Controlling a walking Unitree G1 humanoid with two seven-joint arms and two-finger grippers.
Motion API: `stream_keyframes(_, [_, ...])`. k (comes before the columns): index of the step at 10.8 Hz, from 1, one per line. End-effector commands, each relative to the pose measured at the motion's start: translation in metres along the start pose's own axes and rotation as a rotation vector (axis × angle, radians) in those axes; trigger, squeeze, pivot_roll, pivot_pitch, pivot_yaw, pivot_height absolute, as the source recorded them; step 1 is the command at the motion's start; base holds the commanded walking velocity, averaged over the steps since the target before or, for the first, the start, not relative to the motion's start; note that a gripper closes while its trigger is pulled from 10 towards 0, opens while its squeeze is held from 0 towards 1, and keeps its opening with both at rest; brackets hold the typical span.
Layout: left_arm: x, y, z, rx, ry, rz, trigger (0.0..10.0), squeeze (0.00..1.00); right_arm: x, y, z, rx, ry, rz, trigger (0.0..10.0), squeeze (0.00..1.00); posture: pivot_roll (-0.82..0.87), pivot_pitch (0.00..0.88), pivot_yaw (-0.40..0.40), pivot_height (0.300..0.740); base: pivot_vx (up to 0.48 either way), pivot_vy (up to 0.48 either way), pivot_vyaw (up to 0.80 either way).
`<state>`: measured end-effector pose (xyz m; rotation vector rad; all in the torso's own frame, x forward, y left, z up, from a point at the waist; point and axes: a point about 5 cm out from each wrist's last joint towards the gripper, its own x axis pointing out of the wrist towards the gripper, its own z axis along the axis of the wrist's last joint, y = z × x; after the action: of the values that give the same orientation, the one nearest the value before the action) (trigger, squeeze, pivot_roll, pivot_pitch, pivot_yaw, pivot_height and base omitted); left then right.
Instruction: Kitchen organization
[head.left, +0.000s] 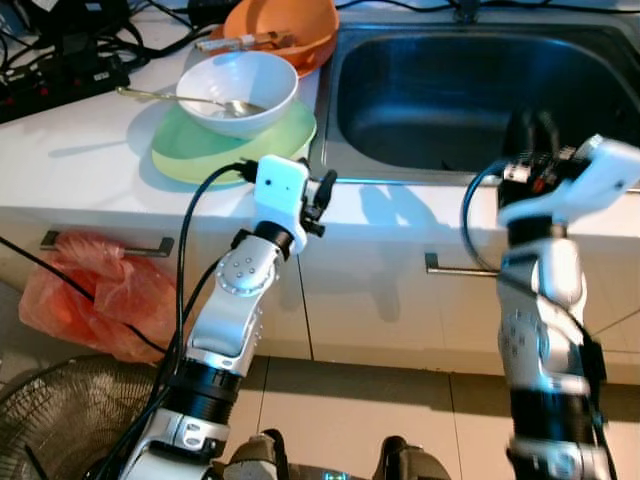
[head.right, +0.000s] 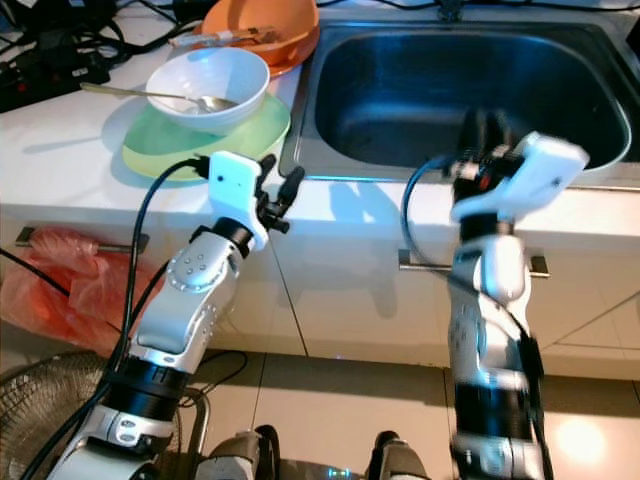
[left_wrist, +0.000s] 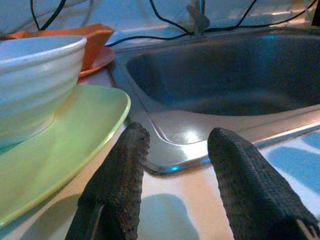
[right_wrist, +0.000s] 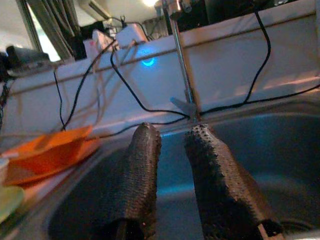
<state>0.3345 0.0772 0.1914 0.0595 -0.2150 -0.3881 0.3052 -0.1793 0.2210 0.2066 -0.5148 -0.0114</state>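
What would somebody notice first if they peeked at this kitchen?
Probably the white bowl with a spoon in it, sitting on a green plate on the counter, with an orange bowl behind it. To their right is a big steel sink, and both grippers, left gripper and right gripper, are open at its front edge.

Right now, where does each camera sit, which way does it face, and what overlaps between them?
Left eye, right eye: head, looking down at counter, sink, both arms.
Left wrist: along left gripper, open, facing green plate, white bowl.
Right wrist: along right gripper, open, over the basin toward the faucet.
Shared: both wrist views catch the sink and orange bowl.
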Motion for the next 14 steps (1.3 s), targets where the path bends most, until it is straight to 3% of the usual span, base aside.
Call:
stream_keyframes(1, [-0.003, 0.001, -0.005, -0.008, 0.002, 0.012, 10.0, 0.00, -0.008, 0.004, 0.001, -0.039, 0.009, 0.027, 10.0, 0.00, 0.08, 0.194, 0.054, 0.740, 0.000, 0.000, 0.00])
stream_keyframes(5, [-0.007, 0.003, -0.004, -0.011, -0.023, 0.031, 10.0, 0.00, -0.028, 0.006, -0.026, -0.049, 0.123, 0.025, 10.0, 0.00, 0.09, 0.189, 0.058, 0.740, 0.000, 0.000, 0.00])
stream_keyframes(10, [-0.014, 0.012, 0.001, -0.022, -0.078, 0.085, 10.0, 0.00, -0.029, 0.011, -0.028, -0.044, 0.129, 0.038, 10.0, 0.00, 0.09, 0.180, 0.058, 0.740, 0.000, 0.000, 0.00])
stream_keyframes(12, [-0.013, 0.018, 0.031, 0.008, -0.212, 0.132, 10.0, 0.00, -0.028, 0.012, -0.029, -0.045, 0.133, 0.040, 10.0, 0.00, 0.10, 0.182, 0.055, 0.740, 0.000, 0.000, 0.00])
stream_keyframes(14, [-0.013, 0.035, 0.070, 0.039, -0.394, 0.235, 10.0, 0.00, -0.026, 0.013, -0.031, -0.037, 0.134, 0.037, 10.0, 0.00, 0.11, 0.181, 0.054, 0.740, 0.000, 0.000, 0.00])
